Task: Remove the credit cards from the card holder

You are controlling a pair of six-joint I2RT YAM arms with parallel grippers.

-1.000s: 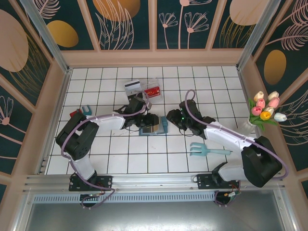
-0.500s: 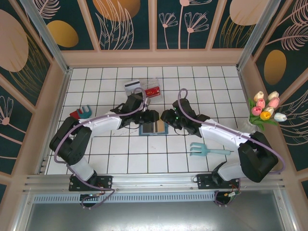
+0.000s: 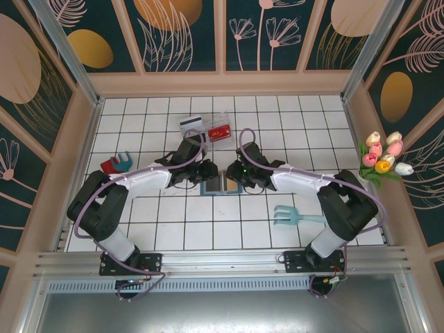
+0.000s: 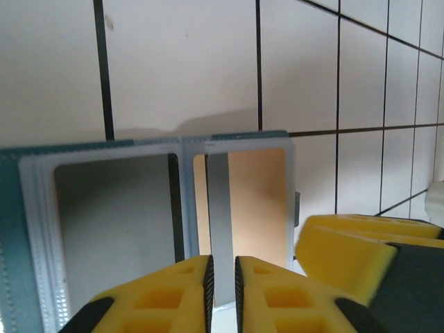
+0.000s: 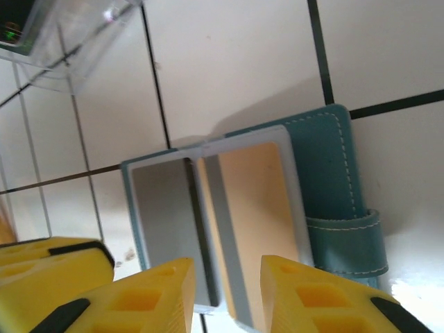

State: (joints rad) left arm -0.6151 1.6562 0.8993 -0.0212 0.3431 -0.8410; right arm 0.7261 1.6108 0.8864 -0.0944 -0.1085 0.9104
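1. Card holder (image 3: 220, 184) lies opened flat in the middle of the white tiled surface (image 3: 291, 118), between the two tools.
2. In its panels we see two credit cards, a grey card (image 5: 161, 222) on one side and a brownish-gold card (image 5: 257, 208) on the other. Each sits inside a pale frame, and a grey band runs along the gold card next to the centre crease.
3. A stitched teal strap (image 5: 345, 243) sticks out from the holder's outer edge on the gold card's side.
4. The left tool (image 4: 223, 270) hangs over the crease with its yellow fingers drawn almost together, leaving a thin slit. They pinch nothing.
5. The right tool (image 5: 227, 277) stands partly open, one finger on either side of the gold card's end. We can make out nothing in its grip.
6. Further out, a red card (image 3: 220, 132) rests in the clear tray (image 3: 225, 119) toward the far side. A white-grey card with a black stripe (image 3: 191, 123) lies just beside the tray.
7. A light teal fork toy (image 3: 295, 216) lies well apart from the holder, near the right arm.
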